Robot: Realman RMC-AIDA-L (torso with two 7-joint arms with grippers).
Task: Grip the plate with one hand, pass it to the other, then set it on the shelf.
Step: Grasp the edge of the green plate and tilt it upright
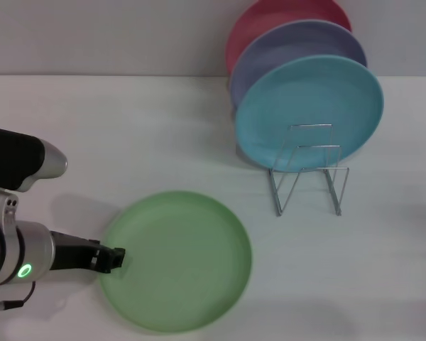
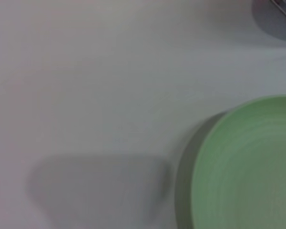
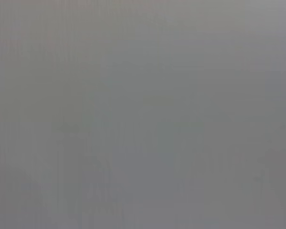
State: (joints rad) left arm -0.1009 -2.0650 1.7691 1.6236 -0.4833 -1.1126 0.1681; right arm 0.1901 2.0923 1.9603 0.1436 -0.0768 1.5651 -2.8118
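The pale-green plate (image 1: 181, 259) lies on the white table near the front, left of centre. My left gripper (image 1: 117, 258), black, on the silver-white arm with the green light, reaches in from the left and meets the plate's left rim. The left wrist view shows part of the plate (image 2: 248, 167) with a shadow along its edge. The shelf (image 1: 309, 177), a thin silver wire rack, stands at the back right. My right gripper is out of view; the right wrist view shows only plain grey.
A turquoise-blue plate (image 1: 309, 114) stands upright in the rack, with a lavender plate (image 1: 298, 50) and a red plate (image 1: 270, 18) behind it. The front loops of the rack hold nothing. White table (image 1: 128, 135) stretches between the green plate and the rack.
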